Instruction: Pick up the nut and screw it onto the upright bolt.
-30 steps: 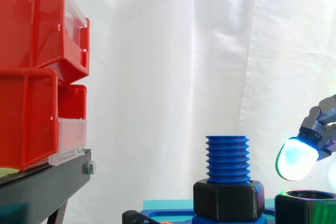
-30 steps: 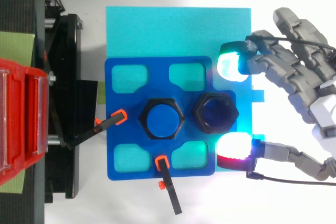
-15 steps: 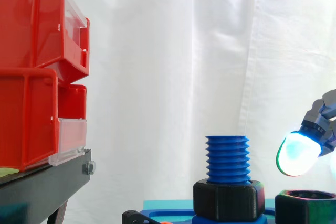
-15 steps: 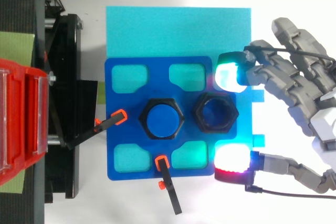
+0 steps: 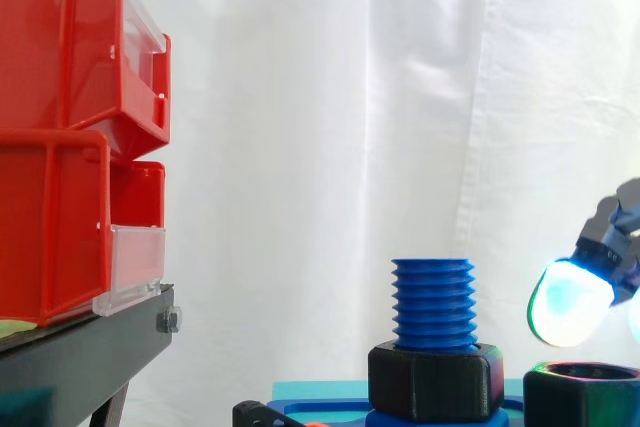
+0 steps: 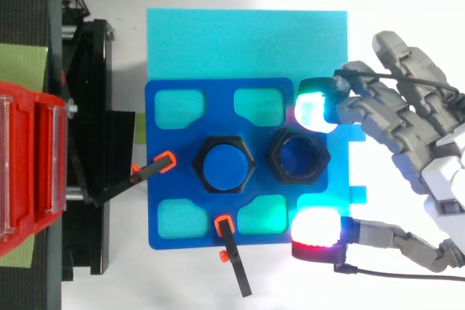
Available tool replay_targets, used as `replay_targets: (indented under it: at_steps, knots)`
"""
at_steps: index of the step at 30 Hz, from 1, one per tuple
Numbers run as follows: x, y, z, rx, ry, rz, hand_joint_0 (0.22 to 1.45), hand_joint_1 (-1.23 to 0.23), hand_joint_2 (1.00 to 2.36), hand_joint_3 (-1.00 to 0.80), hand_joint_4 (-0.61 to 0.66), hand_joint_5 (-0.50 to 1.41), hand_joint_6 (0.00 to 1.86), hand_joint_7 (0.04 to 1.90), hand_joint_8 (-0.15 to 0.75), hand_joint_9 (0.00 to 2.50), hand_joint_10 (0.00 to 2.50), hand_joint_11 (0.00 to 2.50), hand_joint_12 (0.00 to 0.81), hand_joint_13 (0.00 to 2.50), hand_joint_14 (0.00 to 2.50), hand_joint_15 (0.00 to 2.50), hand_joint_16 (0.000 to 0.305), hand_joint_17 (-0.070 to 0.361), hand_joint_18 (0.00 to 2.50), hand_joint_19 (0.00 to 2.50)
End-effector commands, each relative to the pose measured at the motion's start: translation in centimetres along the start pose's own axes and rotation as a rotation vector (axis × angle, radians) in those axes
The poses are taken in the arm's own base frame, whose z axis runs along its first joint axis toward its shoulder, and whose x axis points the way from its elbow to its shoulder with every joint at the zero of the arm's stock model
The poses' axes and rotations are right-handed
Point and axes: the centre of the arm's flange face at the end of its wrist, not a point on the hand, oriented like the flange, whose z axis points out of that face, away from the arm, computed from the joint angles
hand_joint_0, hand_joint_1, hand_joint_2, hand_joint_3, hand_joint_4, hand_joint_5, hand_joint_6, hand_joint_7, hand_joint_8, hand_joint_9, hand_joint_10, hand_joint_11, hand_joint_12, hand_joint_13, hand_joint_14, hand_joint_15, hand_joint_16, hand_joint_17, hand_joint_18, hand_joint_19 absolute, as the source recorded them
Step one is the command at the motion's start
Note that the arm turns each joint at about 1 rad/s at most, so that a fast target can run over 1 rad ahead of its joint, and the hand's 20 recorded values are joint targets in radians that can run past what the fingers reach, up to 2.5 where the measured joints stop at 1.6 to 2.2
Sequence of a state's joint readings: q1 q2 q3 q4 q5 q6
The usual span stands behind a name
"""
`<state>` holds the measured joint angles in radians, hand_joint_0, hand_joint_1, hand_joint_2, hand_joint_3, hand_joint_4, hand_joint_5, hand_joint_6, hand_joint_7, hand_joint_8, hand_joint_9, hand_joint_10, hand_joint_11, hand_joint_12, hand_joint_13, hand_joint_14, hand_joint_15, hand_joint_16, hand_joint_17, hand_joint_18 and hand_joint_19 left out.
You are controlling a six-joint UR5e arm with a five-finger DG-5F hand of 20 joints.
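Note:
A black hex nut (image 6: 298, 157) rests in a socket of the blue fixture plate (image 6: 174, 230), and it also shows at the lower right of the side view (image 5: 585, 397). Left of it the blue threaded bolt (image 5: 433, 303) stands upright through a black hex base (image 6: 223, 163). My hand (image 6: 407, 136) comes in from the right and hovers open beside the nut. One glowing fingertip (image 6: 314, 110) hangs past the nut's far side, and the thumb pad (image 6: 317, 226) glows white and red past its near side. Neither pad touches the nut.
Stacked red bins (image 5: 70, 137) sit on a black stand (image 5: 80, 352) at the left. A cyan mat (image 6: 247, 41) lies under the blue plate. Two black clamps with orange tips (image 6: 225, 241) hold the plate at its left and front edges.
The hand has crept left toward the nut, and the thumb pad has slid down and left along the plate's front corner. The nut and bolt have not moved.

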<state>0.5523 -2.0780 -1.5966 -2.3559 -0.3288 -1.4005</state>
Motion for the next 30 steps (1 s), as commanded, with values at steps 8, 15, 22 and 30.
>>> replay_targets:
  at_steps: [8, 15, 22, 30]
  knots:
    - [1.45, -0.12, -0.19, 0.011, -0.003, 0.017, 0.31, -0.59, 1.00, -0.50, 0.32, -0.25, 0.50, 0.82, 0.364, 0.25, 0.00, 0.00, 0.480, 0.31, 0.00, 0.00, 0.069, 0.156, 0.24, 0.00]
    - [1.51, -0.22, -0.04, 0.010, -0.003, 0.016, 0.32, -0.59, 1.00, -0.50, 0.32, -0.25, 0.50, 0.83, 0.362, 0.25, 0.00, 0.00, 0.476, 0.32, 0.00, 0.00, 0.069, 0.154, 0.24, 0.00]
    - [1.48, -0.35, 0.10, 0.011, -0.003, 0.014, 0.33, -0.63, 1.00, -0.50, 0.32, -0.25, 0.50, 0.83, 0.357, 0.24, 0.00, 0.00, 0.470, 0.32, 0.00, 0.00, 0.068, 0.152, 0.25, 0.00]
    - [1.49, -0.30, 0.23, -0.010, 0.002, -0.017, 0.34, -0.69, 1.00, -0.50, 0.34, -0.24, 0.50, 0.88, 0.357, 0.25, 0.00, 0.00, 0.464, 0.34, 0.00, 0.00, 0.066, 0.150, 0.28, 0.00]
